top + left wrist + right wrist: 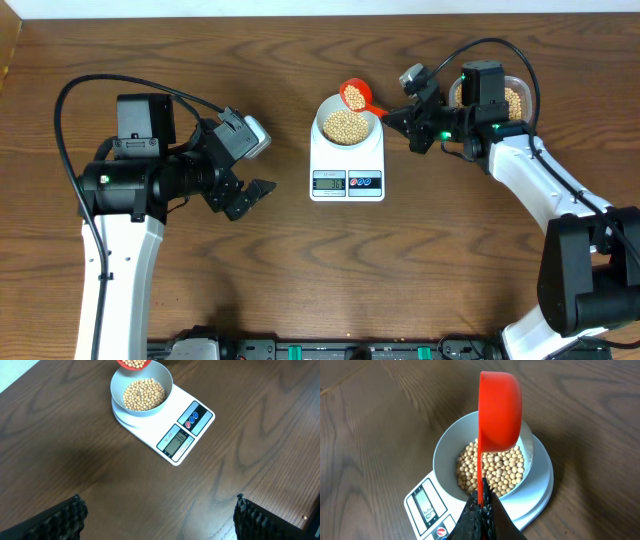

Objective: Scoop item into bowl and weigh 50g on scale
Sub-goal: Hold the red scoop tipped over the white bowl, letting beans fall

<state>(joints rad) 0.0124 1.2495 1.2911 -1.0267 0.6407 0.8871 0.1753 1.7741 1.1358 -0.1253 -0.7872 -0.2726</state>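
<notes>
A white scale [320, 165] stands mid-table with the pale bowl [320, 125] on it, holding tan beans [347, 125]. A red scoop [354, 95] with beans in it hangs tilted over the bowl's far rim. My right gripper [393, 115] is shut on its handle. In the right wrist view the scoop [500, 410] stands on edge above the beans [495, 470] and bowl [442, 450], with the gripper [482, 502] clamped on the thin handle. My left gripper [256, 165] hangs open and empty left of the scale. Its view shows the bowl [117, 382], scale [202, 427] and gripper [160, 515].
A clear tub [524, 88] of more beans sits at the back right, partly behind the right arm. Bare brown wood lies between my left gripper and the scale. The scale's display [178, 440] is lit and faces the front edge.
</notes>
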